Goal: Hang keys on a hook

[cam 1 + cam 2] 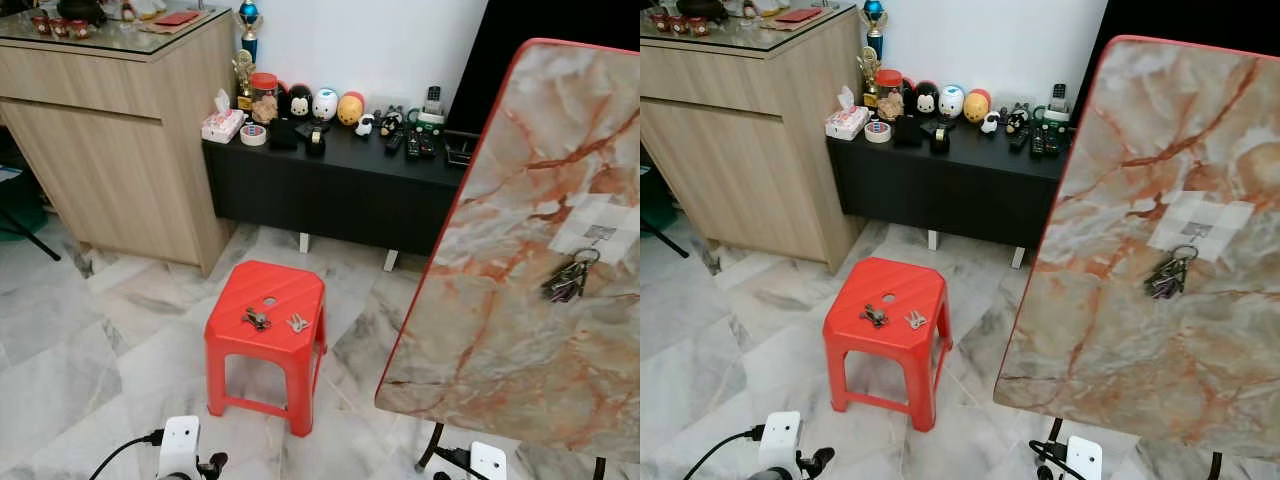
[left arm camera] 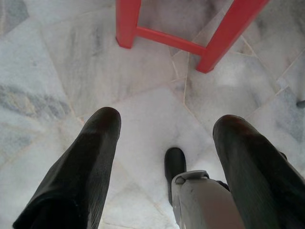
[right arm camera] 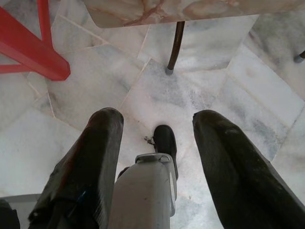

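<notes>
Left eye view, L to R: wooden cabinet [image 1: 120,150] at far left, black low unit [image 1: 340,185] w/ toys, tissue box & remotes behind, red stool [image 1: 267,330] mid-floor, tilted marble tabletop [image 1: 530,260] on the right. Two small key sets lie on the stool seat: darker keys [image 1: 257,319] left, lighter keys [image 1: 297,322] just beside them on the right. Another key bunch [image 1: 570,280] hangs on a hook [image 1: 598,237] stuck to a pale patch on the marble board. Left gripper [image 2: 164,148] hangs low over the floor tiles, fingers spread apart, nothing btwn them; stool legs lie ahead of it, seat & keys well above. Right gripper [image 3: 157,138] likewise low, fingers apart & empty, near the board's dark leg [image 3: 174,45]. Both arms are cut off at the bottom edge of the eye views. Hook shape too small to make out; key count per set can't be told.
</notes>
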`<state>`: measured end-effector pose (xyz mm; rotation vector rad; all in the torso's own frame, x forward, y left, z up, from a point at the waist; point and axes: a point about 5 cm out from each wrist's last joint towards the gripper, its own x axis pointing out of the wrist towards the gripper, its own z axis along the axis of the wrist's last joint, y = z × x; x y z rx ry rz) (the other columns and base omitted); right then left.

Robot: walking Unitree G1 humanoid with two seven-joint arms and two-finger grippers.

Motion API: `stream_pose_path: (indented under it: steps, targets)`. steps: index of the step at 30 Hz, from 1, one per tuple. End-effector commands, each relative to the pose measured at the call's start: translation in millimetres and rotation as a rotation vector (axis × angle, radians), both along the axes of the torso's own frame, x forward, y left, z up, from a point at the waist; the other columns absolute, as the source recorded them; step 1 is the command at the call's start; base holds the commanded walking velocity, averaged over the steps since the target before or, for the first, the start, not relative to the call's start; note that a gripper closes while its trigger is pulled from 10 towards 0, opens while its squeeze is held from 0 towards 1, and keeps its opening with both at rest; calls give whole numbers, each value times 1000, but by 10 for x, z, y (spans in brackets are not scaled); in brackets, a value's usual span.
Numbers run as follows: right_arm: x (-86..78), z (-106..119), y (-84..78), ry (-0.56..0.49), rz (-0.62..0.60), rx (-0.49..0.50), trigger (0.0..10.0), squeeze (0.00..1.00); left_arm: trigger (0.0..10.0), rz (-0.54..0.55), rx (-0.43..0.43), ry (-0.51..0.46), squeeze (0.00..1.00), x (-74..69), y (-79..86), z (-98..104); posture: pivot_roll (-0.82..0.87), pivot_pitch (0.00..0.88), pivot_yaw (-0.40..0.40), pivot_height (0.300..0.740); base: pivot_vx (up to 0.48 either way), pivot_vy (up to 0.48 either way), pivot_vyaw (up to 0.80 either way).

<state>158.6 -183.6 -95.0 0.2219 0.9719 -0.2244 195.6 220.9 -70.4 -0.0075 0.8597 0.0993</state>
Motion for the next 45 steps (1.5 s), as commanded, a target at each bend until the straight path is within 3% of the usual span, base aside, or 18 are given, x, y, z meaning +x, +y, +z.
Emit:
stream_pose_path:
  steps: [1, 9, 21, 45]
  targets:
    - [11, 7, -37, 3, -11, -9, 10000, 0, 10000, 2, -12, 20, 0, -38, -43, -32, 12, 0, -77, 740, 0, 251, 0]
    - [43, 16, 6, -7, -14, -4, 10000, 0, 10000, 5, -13, 21, 0, -49, -35, -36, 21, 0, -79, 740, 0, 255, 0]
    - [42, 28, -71, -21, -39, -16, 10000, 0, 10000, 4, -9, 30, 0, -91, -9, -51, 23, 0, -81, 740, 0, 263, 0]
    - [178, 81, 38, -69, -26, -15, 10000, 0, 10000, -11, -18, 33, 0, -92, -35, -57, 29, 0, -73, 740, 0, 283, 0]
